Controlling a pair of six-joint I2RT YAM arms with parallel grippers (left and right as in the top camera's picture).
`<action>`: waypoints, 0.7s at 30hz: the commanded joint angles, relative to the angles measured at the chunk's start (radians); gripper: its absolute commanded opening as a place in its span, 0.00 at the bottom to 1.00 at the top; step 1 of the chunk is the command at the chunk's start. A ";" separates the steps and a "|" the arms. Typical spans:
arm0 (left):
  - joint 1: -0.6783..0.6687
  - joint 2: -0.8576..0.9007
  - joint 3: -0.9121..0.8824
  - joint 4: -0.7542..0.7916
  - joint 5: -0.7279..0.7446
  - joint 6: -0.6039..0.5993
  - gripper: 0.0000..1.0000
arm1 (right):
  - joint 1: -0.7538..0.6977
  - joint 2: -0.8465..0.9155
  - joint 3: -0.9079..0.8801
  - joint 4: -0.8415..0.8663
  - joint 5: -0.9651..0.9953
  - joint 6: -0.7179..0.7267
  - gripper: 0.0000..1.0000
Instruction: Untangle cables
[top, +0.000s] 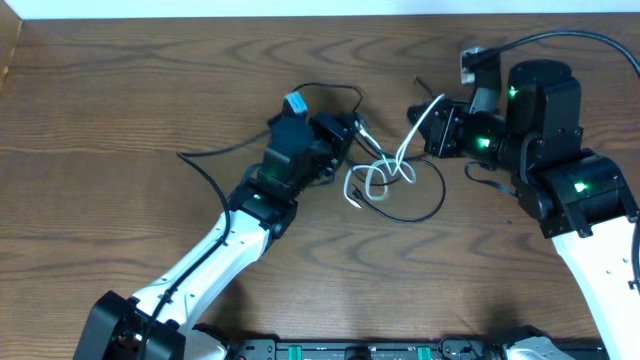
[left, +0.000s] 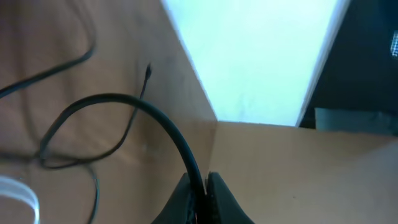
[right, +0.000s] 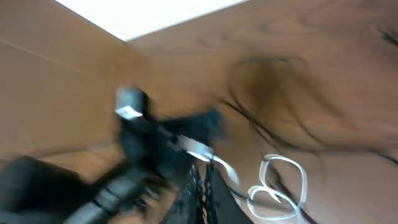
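The white cable (top: 385, 165) lies in small loops at the table's middle, crossed with the thin black cable (top: 430, 205), which sweeps in a wide loop around it. My left gripper (top: 352, 128) sits just left of the tangle. In the left wrist view it (left: 204, 183) is shut on the black cable (left: 155, 115), which arcs up out of the jaws. My right gripper (top: 415, 118) is just right of the tangle. In the blurred right wrist view it (right: 204, 177) is shut, with the white cable (right: 286, 165) running from its tips to the loops.
A thicker black supply cable (top: 560, 35) arcs over the right arm, and another (top: 210, 155) trails left of the left arm. The right arm's small grey wrist camera sits at the back right. The wooden table (top: 150, 80) ends at a white strip (top: 300, 8) at the far edge.
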 joint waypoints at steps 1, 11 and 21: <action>0.058 -0.006 0.003 0.090 0.081 0.149 0.08 | 0.008 -0.002 0.018 -0.112 0.224 -0.074 0.01; 0.170 -0.018 0.003 0.341 0.368 0.148 0.07 | 0.005 0.013 0.002 -0.333 0.867 0.068 0.01; 0.308 -0.064 0.003 0.352 0.388 0.160 0.08 | -0.183 0.082 0.002 -0.477 0.921 0.245 0.01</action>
